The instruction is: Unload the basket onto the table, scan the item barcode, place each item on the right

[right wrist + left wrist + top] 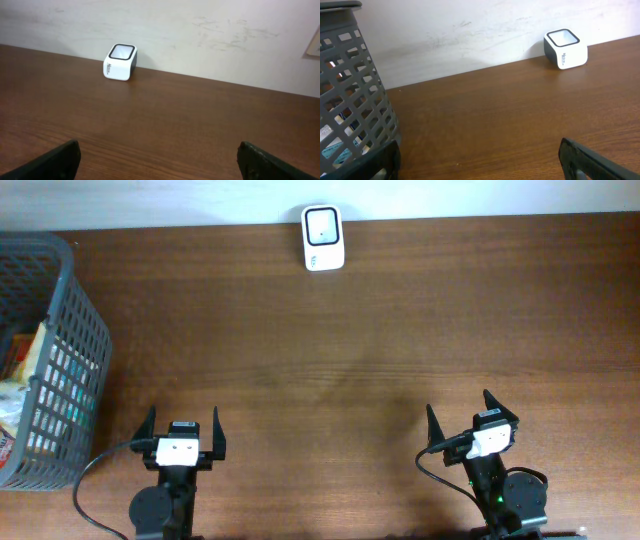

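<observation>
Dark brown, finely grained rectangular wooden table (350, 350); grey slotted plastic basket (80, 350) at its left edge; white boxy plastic scanner (322, 238), black-trimmed, at its far edge.

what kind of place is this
Likely a mock shop checkout: a small white barcode scanner stands by the wall, and a grey basket of packaged goods sits on the brown wooden table.

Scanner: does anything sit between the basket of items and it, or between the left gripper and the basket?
Nothing visible does. Only bare table lies between the basket and the scanner, and between the open left gripper and the basket. The items sit inside, behind its slatted wall.
</observation>
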Robot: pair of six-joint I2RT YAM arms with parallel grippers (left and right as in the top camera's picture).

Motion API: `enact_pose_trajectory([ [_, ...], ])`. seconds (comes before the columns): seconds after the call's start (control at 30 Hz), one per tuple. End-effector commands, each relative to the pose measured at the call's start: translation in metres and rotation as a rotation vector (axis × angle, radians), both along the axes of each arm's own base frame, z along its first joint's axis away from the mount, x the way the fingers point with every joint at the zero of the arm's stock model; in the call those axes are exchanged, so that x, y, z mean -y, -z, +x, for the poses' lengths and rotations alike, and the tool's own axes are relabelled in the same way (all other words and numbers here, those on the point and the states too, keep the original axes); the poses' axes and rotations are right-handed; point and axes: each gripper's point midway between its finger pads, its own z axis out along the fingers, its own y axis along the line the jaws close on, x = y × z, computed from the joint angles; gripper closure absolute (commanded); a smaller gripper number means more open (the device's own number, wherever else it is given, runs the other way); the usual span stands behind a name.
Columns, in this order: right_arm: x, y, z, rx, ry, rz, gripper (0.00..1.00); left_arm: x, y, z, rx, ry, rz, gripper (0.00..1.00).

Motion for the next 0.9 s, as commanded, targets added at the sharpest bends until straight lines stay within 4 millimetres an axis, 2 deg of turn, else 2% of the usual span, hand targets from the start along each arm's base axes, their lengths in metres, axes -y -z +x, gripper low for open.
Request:
enact_pose_trajectory([
  [0.0,0.0026,0.0033,0.0007,-0.003,0.012,-0.008,0.01,0.0007,-0.0002,-0.0002,0.008,0.003,0.009,0.01],
  [0.87,0.0026,0.0033,0.0007,-0.003,0.012,-0.008,0.01,0.0008,0.0002,-0.0002,0.006,0.004,0.009,0.01],
])
